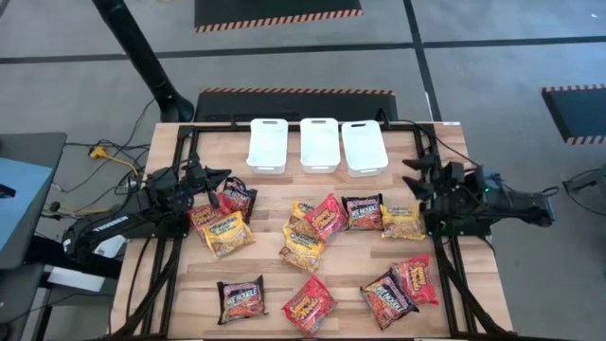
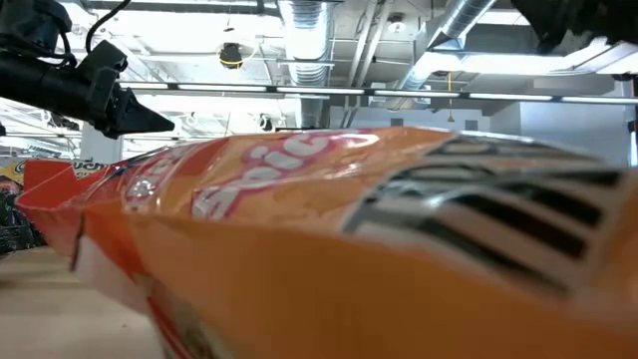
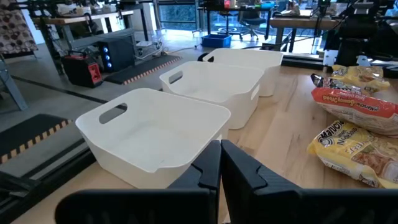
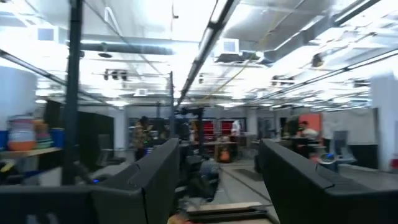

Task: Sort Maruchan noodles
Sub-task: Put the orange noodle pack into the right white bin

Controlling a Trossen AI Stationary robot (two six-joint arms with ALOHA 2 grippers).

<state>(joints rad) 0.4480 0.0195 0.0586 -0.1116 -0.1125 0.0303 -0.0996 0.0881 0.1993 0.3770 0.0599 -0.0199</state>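
Several Maruchan noodle packets lie flat on the wooden table (image 1: 473,313): yellow ones (image 1: 227,234) (image 1: 402,221), red ones (image 1: 329,215) (image 1: 310,305) and dark ones (image 1: 364,212) (image 1: 241,298). One red-orange packet (image 2: 329,219) fills the low view. My left gripper (image 1: 225,176) (image 3: 220,144) is shut and empty. It points level over the table's left part, above the leftmost packets. My right gripper (image 1: 409,176) (image 4: 219,142) stands open and empty above the table's right part, tipped upward, near the yellow packet at the right. None of the packets is held.
Three white bins (image 1: 267,145) (image 1: 319,144) (image 1: 364,148) stand side by side at the far edge, all showing bare insides in the left wrist view (image 3: 155,134). Black frame rails (image 1: 180,189) run along both table sides.
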